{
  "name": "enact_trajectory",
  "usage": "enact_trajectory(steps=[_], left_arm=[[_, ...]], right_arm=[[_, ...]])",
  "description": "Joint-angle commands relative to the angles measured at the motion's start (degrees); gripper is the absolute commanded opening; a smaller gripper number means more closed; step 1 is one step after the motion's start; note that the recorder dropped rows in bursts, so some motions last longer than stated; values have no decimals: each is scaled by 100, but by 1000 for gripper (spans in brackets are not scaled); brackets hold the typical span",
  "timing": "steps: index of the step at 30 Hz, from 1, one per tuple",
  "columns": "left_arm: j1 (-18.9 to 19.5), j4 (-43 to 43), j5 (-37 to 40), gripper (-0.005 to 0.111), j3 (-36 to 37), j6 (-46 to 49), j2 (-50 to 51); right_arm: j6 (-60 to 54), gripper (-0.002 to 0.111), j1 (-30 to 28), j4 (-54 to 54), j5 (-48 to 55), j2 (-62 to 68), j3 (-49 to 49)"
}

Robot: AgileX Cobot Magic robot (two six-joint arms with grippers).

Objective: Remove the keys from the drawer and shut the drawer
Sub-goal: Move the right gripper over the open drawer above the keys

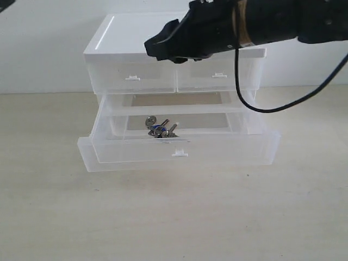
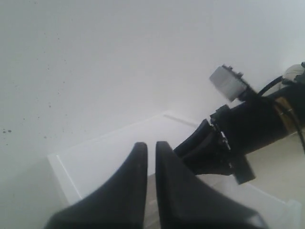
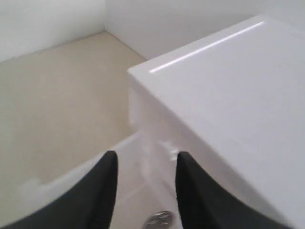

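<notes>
Nearest us, the wide drawer (image 1: 217, 149) stands pulled out of the translucent cabinet (image 1: 125, 32), with the keys (image 1: 161, 128) lying inside near its middle. Our right gripper (image 3: 145, 161) hovers above them, jaws parted, holding nothing. Our left gripper (image 2: 151, 145) is closed and empty.

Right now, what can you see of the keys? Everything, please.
The keys are a small bunch of silver-grey metal. One has a blue head, and a round silver piece stands up at one end. They lie in a loose heap inside the pulled-out translucent drawer, near its middle, just behind the front wall above the white tab handle. Nothing grips them: the right gripper hangs open above, well clear.
</notes>
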Motion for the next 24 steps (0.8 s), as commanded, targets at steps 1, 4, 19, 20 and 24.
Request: enact_trajectory(steps=[1, 4, 19, 20, 24], left_arm=[[22, -26, 52, 4, 56, -3, -166], [22, -26, 52, 4, 56, 23, -141], [22, -62, 113, 4, 56, 13, 156], [22, -62, 135, 4, 56, 13, 156], [22, -216, 41, 4, 180, 13, -1]], right_arm=[[-1119, 37, 694, -21, 2612, 149, -76], [-1306, 39, 1139, 235, 3480, 149, -91], [-10460, 39, 1122, 10129, 8039, 627, -2468], [-10491, 39, 1014, 10245, 8073, 776, -2660], [-10549, 39, 985, 10234, 8453, 1599, -3197]])
